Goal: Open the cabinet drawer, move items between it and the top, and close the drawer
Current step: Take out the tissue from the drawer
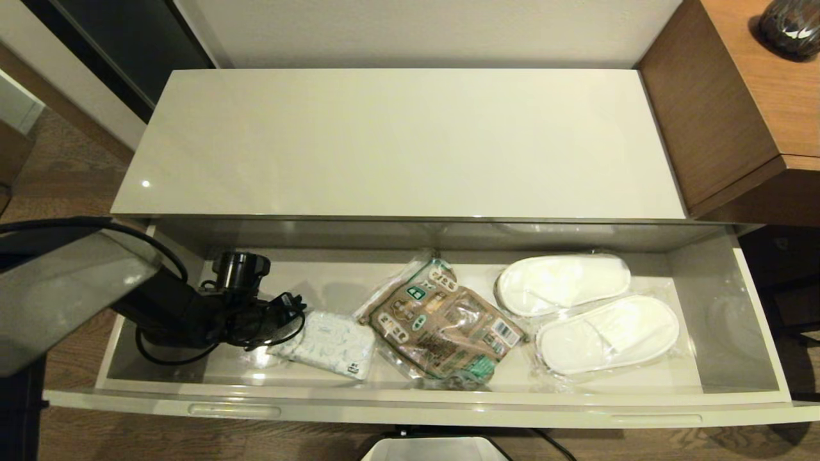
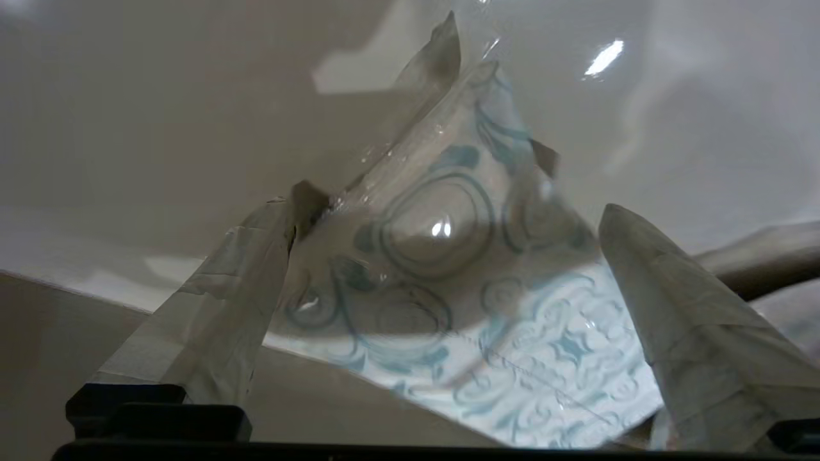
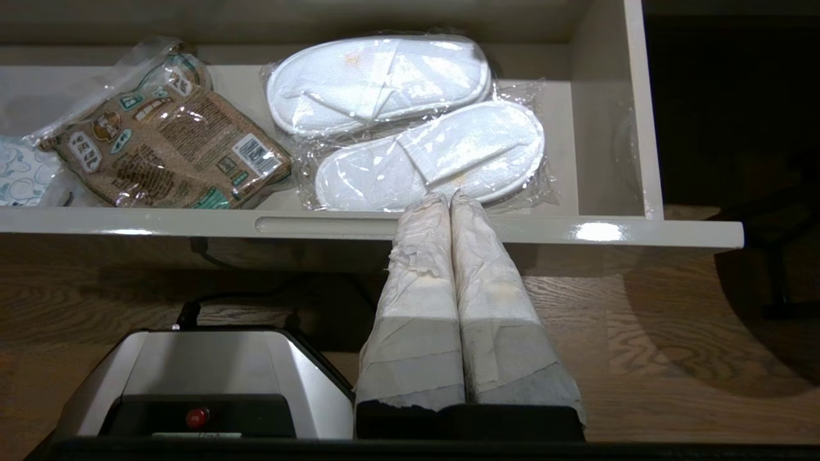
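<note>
Slippers point(image 1: 586, 312) and brown packet point(image 1: 442, 323) crowd the drawer point(image 1: 724, 301); top point(image 1: 397, 141) bare.

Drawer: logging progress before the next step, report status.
Left end effector open astride white packet in open drawer. Right end effector shut, parked outside drawer front. Slippers inside drawer, cabinet top bare. Nothing blocking.

The long glossy cream-beige top slab point(image 1: 397, 141) is smooth and mirror-like. Clear crinkled plastic wrap covers the white cloth-like flat slippers point(image 1: 586, 314). The brown desk point(image 1: 730, 109) shows matt wood grain.
</note>
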Available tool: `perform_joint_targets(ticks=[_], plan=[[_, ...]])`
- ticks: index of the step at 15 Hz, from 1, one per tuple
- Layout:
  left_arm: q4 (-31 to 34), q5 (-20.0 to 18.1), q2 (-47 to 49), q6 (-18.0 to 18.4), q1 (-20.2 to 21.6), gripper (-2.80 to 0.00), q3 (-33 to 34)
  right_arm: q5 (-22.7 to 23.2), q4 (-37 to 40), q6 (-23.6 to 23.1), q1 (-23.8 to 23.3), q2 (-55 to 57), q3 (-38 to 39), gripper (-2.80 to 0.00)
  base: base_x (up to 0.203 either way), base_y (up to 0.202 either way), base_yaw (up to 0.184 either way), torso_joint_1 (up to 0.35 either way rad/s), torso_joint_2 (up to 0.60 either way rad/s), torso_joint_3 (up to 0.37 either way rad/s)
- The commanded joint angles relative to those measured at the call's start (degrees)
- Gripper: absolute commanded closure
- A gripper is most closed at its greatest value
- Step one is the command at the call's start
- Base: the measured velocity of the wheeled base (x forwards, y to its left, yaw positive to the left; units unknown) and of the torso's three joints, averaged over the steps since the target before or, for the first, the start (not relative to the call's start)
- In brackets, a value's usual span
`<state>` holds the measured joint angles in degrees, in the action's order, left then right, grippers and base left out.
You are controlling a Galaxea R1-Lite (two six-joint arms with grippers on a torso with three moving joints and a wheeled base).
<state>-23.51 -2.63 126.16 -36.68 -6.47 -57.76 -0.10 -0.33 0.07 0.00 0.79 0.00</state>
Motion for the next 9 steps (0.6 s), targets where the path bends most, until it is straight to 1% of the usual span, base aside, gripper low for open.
perform_joint_targets(ticks=[1, 7, 9], plan=[[0.1, -0.1, 3.0, -1.2, 0.7, -2.80, -0.9, 0.0, 0.0, 0.0, 0.0, 0.1, 0.1, 0.00, 0.000, 0.000, 0.000, 0.000, 0.00, 0.000], [0.4, 0.1, 5.2, -1.4, 0.7, -2.80, -2.1, 0.0, 0.0, 0.0, 0.0, 0.1, 0.1, 0.00, 0.000, 0.000, 0.000, 0.000, 0.00, 0.000], [0.6, 1.2, 5.8, -0.9, 0.7, -2.80, -2.2, 0.0, 0.0, 0.0, 0.0, 0.1, 0.1, 0.00, 0.000, 0.000, 0.000, 0.000, 0.00, 0.000]])
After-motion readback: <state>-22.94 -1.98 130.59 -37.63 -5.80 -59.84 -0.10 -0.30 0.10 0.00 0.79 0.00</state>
